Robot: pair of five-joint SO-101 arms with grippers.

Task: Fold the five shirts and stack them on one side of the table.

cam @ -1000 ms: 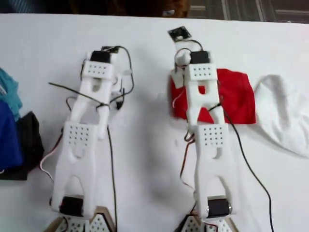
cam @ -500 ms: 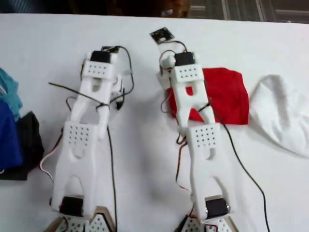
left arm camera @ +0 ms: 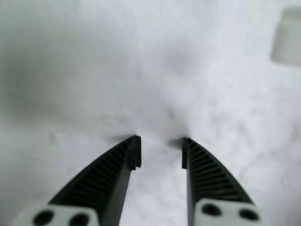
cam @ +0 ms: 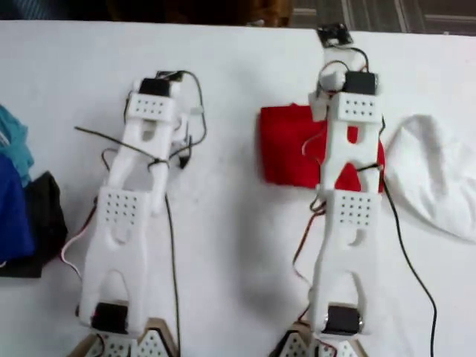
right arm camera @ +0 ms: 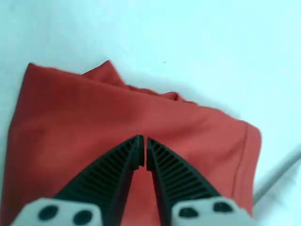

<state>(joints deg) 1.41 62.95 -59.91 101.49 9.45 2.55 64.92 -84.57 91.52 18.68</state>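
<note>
A folded red shirt (cam: 286,152) lies on the white table (cam: 230,223) right of centre. My right arm (cam: 349,126) stretches over the shirt's right part. In its wrist view my right gripper (right arm camera: 142,151) is shut, empty, with its tips over the middle of the red shirt (right arm camera: 84,117). A crumpled white shirt (cam: 435,178) lies at the right edge. Teal, blue and black shirts (cam: 22,201) are piled at the left edge. My left arm (cam: 145,134) rests left of centre, and my left gripper (left arm camera: 160,151) is open over bare tabletop.
Black cables trail from both arms, one (cam: 401,245) running down past the white shirt. The table's far edge (cam: 223,24) runs just beyond the arms' tips. Bare tabletop lies between the two arms and in front of the red shirt.
My right arm swung left, then back right and farther across the red shirt. The shirt ended a little farther left with squarer edges. The left arm stayed still.
</note>
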